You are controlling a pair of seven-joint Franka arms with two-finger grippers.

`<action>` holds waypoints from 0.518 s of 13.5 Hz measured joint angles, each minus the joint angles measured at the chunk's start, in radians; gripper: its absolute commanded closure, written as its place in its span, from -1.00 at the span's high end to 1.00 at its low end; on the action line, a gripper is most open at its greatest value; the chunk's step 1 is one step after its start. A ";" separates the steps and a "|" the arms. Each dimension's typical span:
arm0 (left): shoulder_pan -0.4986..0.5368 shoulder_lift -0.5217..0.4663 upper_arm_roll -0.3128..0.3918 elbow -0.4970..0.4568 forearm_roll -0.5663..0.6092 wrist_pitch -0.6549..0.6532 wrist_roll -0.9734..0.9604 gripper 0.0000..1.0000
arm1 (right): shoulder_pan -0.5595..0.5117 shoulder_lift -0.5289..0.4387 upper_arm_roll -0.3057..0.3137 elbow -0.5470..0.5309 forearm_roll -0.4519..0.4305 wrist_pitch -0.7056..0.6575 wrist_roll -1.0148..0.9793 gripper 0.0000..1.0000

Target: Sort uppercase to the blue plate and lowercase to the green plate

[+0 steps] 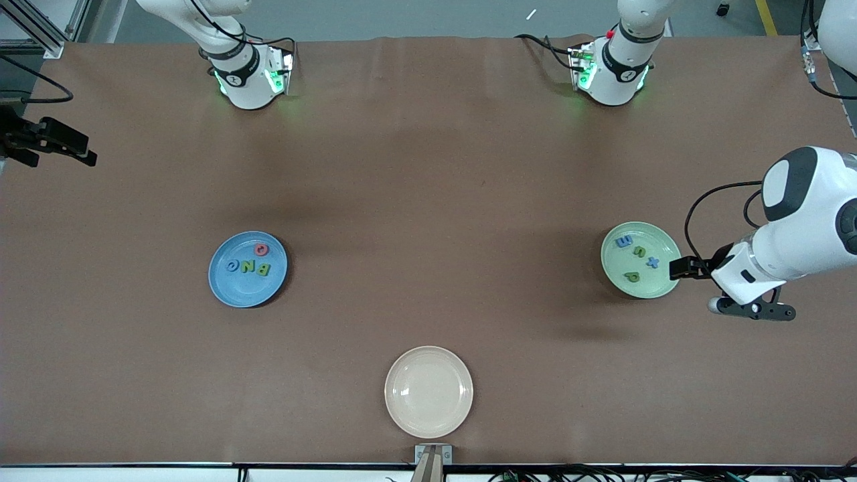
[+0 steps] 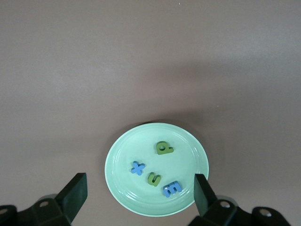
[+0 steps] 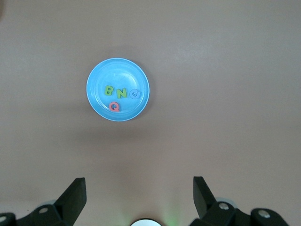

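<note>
Jaws on both grippers stand wide apart, gripping nothing; the left gripper (image 2: 138, 193) hangs beside the green plate (image 1: 616, 268), the right gripper (image 3: 138, 195) waits up over bare table. The lowercase (image 1: 639, 258) letters lie on the green plate; the uppercase (image 1: 251, 263) letters lie on the blue plate (image 1: 224, 281).

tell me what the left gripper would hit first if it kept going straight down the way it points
Probably the green plate: the open left gripper points down over its edge, near the blue x. Depth is unclear, so this is a guess.
</note>
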 measured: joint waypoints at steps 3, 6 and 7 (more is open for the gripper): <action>0.009 0.000 0.000 0.003 0.000 -0.001 -0.015 1.00 | 0.000 -0.004 0.000 0.000 0.000 0.000 0.000 1.00; 0.011 0.001 0.000 0.003 0.000 -0.003 -0.016 1.00 | 0.000 -0.033 0.000 -0.008 0.000 -0.002 0.000 1.00; 0.011 0.001 0.000 0.003 0.000 -0.003 -0.016 1.00 | 0.000 -0.043 0.000 -0.016 0.000 -0.002 0.000 1.00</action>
